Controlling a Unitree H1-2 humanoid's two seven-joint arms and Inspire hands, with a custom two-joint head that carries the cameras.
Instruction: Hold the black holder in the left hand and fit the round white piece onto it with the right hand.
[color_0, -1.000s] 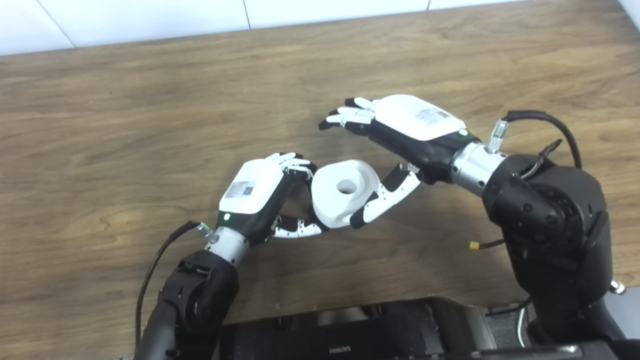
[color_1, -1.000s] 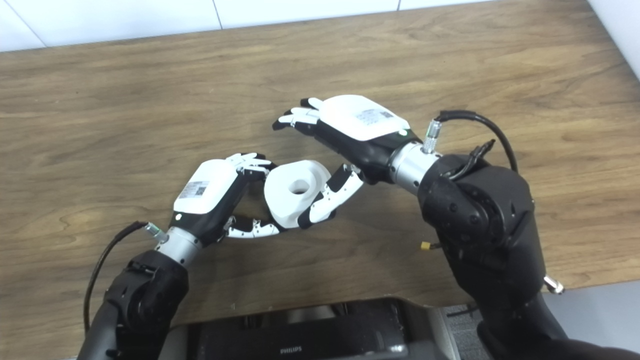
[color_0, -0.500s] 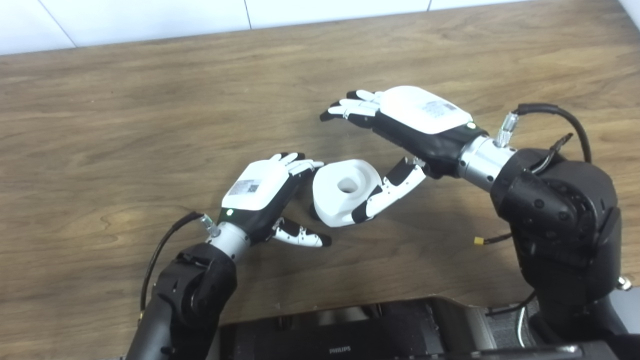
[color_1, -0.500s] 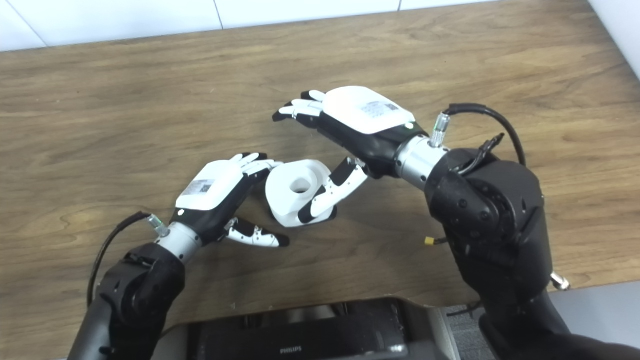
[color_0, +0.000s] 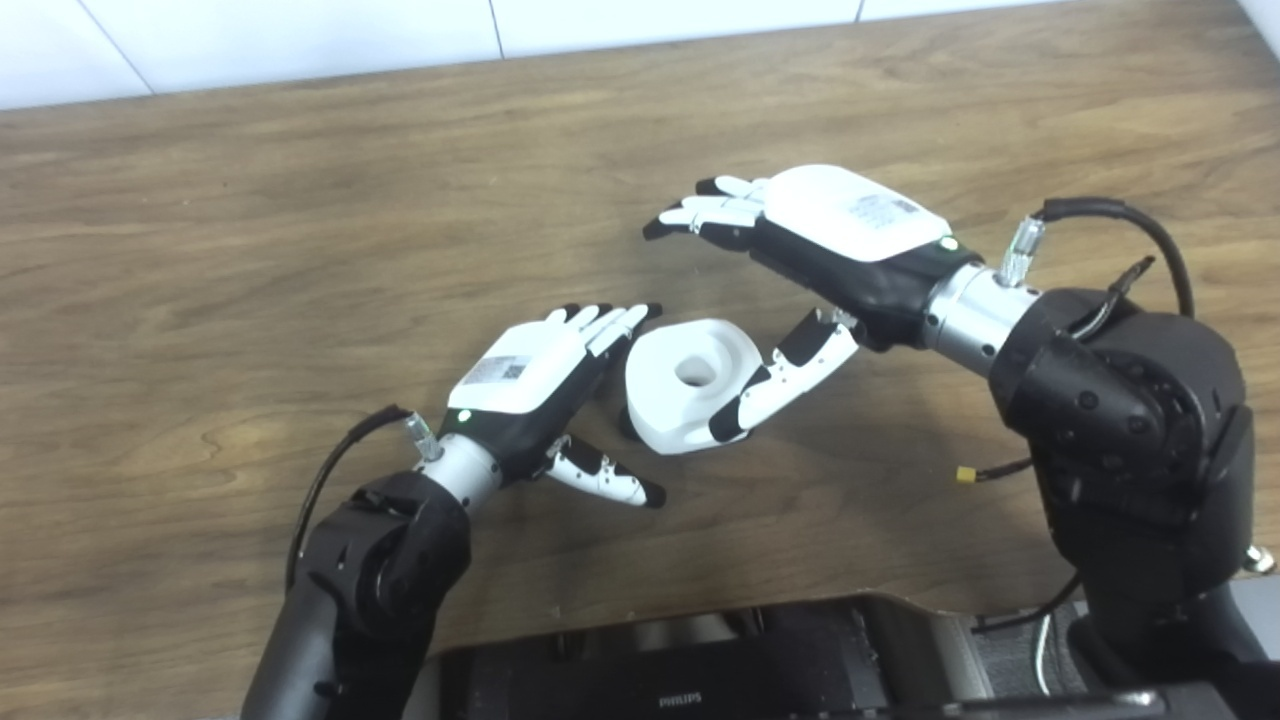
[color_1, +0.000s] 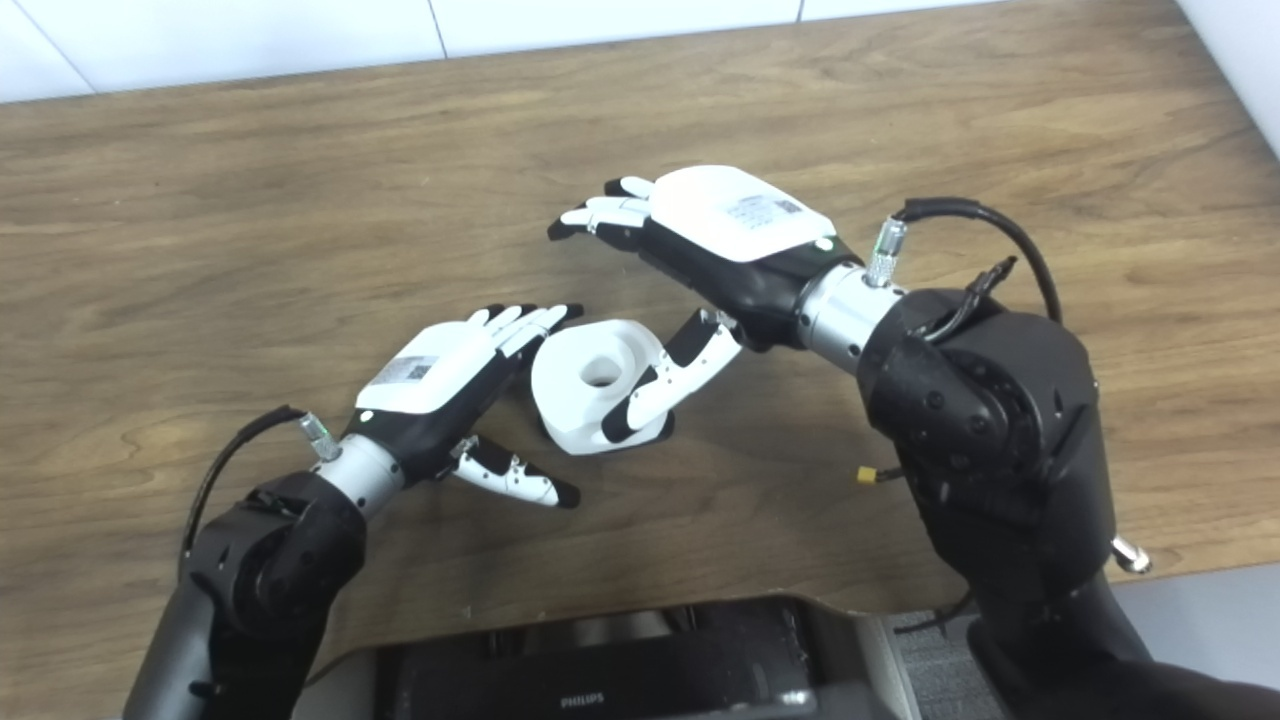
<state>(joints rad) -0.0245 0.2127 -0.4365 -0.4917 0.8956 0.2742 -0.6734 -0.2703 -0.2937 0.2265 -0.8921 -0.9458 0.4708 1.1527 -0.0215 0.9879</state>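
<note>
The round white piece (color_0: 690, 385), with a hole in its middle, lies on the wooden table (color_0: 250, 230) between my two hands. Only a thin dark edge (color_1: 664, 426) shows beneath it; I cannot tell whether that is the black holder. My left hand (color_0: 535, 375) is open just left of the piece, fingers stretched flat toward it and thumb spread below it, holding nothing. My right hand (color_0: 835, 235) is open, its palm hovering behind and to the right of the piece. Its thumb (color_0: 785, 375) lies against the piece's right side, while the fingers point away over the table.
A black unit marked PHILIPS (color_0: 680, 690) sits at the table's near edge below the hands. A thin cable with a yellow tip (color_0: 965, 474) hangs by the right forearm. A white wall (color_0: 300, 40) runs behind the table's far edge.
My left hand has opened and let go of the white piece, its fingers now straight. The piece has stayed in about the same place on the table. My right hand has drifted slightly up and right.
</note>
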